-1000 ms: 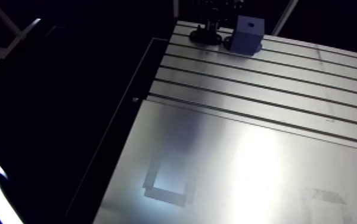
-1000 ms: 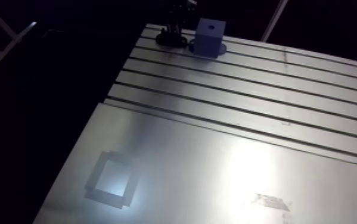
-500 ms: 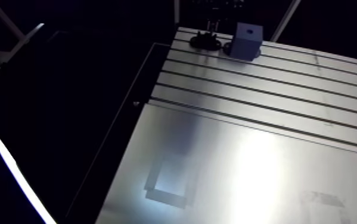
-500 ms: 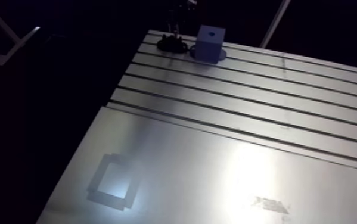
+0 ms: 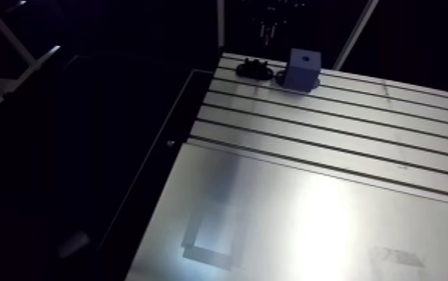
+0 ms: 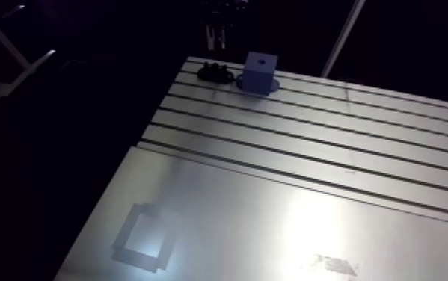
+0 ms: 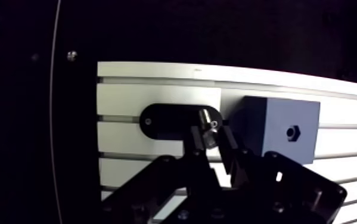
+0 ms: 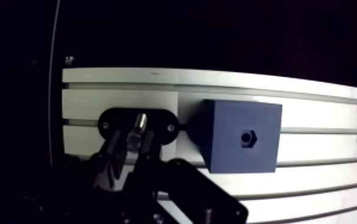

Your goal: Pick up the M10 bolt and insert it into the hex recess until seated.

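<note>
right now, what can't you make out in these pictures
- Silver metal bolt: its lower length, in the wrist view, is hidden inside the black two-fingered pincer.
- Hex recess in the blue square block: its depth is too dark to see.
- Black oval plate: partly hidden behind the bolt.
- Arm view: the pincer is too small and dark.

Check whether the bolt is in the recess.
Out: the gripper holds the bolt over the black holder; the block's recess is empty.

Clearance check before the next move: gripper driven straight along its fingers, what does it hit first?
Likely the black holder plate, with the M10 bolt held in the gripper touching first. The blue block sits off to the side. Depth is unclear.
</note>
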Available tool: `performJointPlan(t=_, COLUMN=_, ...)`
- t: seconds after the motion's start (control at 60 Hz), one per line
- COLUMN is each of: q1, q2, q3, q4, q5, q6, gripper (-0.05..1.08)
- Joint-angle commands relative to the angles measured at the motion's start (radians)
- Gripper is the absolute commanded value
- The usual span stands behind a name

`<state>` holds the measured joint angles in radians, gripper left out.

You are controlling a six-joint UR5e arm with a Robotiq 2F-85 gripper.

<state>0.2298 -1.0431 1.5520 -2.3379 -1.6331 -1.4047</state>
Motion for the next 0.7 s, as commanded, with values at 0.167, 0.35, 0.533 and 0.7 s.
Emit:
performJointPlan(t=0.167, q1=-0.061, q2=-0.098, q3=-0.055, q4=0.261, q5=0.002, q6=-0.166, gripper=0.92)
performJointPlan(t=0.35, q1=-0.091, q2=-0.108, q3=-0.133, q4=0.437, q5=0.008, q6=-0.26, gripper=0.92)
performJointPlan(t=0.533, q1=-0.113, q2=-0.104, q3=-0.205, q4=0.527, q5=0.009, q6=-0.417, gripper=0.92)
performJointPlan(t=0.7, q1=-0.136, q2=-0.074, q3=-0.257, q4=0.601, q5=0.012, q6=-0.575, gripper=0.92)
